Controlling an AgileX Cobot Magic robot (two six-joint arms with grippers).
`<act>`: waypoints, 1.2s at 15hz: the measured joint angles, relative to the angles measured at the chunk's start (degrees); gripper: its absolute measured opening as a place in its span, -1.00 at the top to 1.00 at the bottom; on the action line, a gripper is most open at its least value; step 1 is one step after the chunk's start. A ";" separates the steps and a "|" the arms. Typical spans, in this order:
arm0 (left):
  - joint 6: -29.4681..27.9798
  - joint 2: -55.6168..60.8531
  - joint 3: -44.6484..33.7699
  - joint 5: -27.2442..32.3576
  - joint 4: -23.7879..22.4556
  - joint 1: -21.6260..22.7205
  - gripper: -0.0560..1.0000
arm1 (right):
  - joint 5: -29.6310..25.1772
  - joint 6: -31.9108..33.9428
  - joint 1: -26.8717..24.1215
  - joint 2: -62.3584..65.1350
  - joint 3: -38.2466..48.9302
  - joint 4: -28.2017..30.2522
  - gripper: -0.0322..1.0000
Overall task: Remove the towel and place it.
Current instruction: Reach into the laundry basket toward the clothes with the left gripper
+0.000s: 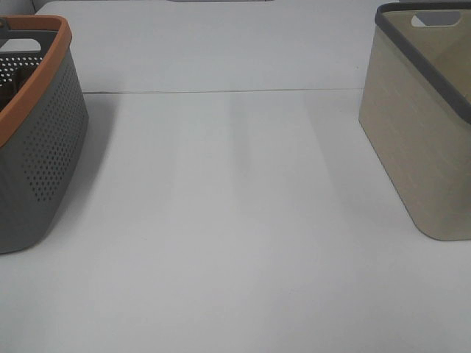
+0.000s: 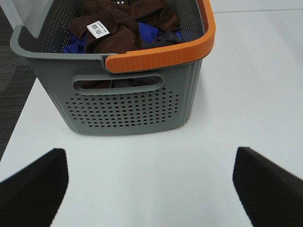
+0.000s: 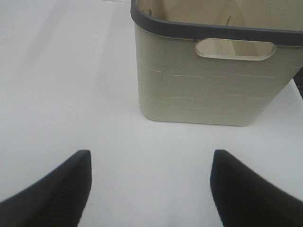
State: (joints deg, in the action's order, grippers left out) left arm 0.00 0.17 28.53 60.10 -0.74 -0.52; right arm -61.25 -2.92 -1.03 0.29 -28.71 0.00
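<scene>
Well beyond parted left jaws, towel (image 2: 124,35) crumpled in grey basket (image 2: 128,111).

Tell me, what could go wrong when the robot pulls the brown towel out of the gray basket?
The towel lies bunched against a blue cloth, so the left hand might lift both. The towel could also snag on the orange rim of the gray basket and drag or tip it.

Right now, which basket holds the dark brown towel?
The grey perforated plastic basket with the orange rim; the dark brown towel lies inside. The beige, grey-rimmed basket shows none.
</scene>
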 joint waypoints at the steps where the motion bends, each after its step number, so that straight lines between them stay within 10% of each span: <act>1: 0.00 0.00 0.00 0.00 0.00 0.00 -0.80 | 0.00 0.00 0.00 0.00 0.00 0.00 -0.38; 18: 0.00 0.00 0.00 0.00 0.00 0.00 -0.80 | 0.00 0.00 0.00 0.00 0.00 0.00 -0.38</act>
State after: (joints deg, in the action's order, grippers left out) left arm 0.00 0.17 28.53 60.10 -0.74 -0.52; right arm -61.25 -2.92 -1.03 0.29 -28.71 0.00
